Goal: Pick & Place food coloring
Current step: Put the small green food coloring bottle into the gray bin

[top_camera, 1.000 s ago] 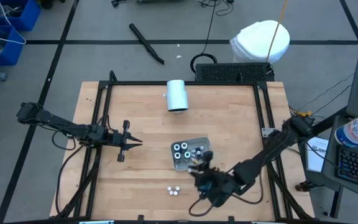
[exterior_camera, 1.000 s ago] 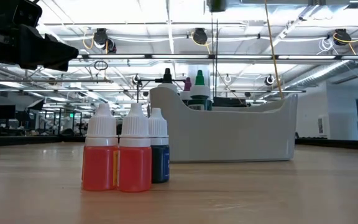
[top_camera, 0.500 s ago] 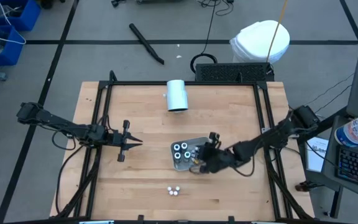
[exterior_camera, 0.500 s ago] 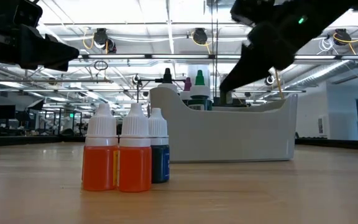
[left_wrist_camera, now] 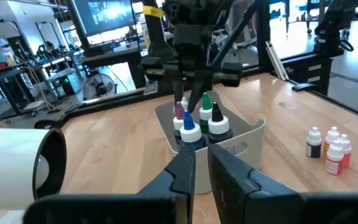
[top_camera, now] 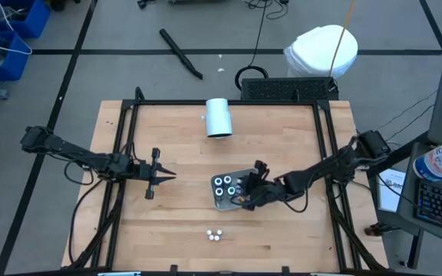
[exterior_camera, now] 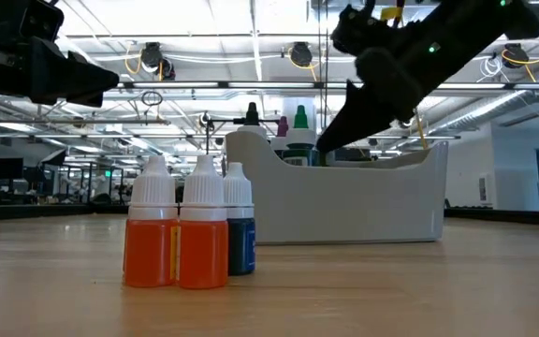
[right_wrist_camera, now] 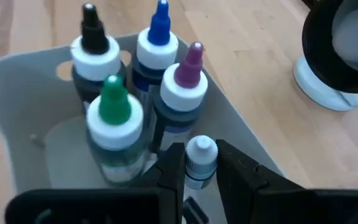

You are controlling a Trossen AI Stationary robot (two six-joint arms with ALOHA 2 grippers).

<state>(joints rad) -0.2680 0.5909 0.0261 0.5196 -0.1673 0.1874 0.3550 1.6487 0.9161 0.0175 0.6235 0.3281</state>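
Food coloring bottles sit in two places on the bench: four small white-capped ones (top_camera: 215, 235) stand loose near the front edge, and the rest stand in the grey tray (top_camera: 245, 175) at mid-bench. Going left to right, the left gripper (top_camera: 164, 175) waits near the left edge, its jaws almost together and holding nothing. The right gripper (right_wrist_camera: 199, 167) hangs over the tray, its jaws clamped on a small white-capped bottle (right_wrist_camera: 200, 160) right beside the four tall dropper bottles with black, blue, purple and green tips (right_wrist_camera: 114, 99). The risk I judge here is crowding: a sideways move could knock the purple or green bottle, or the thin grip could let the small bottle slip.
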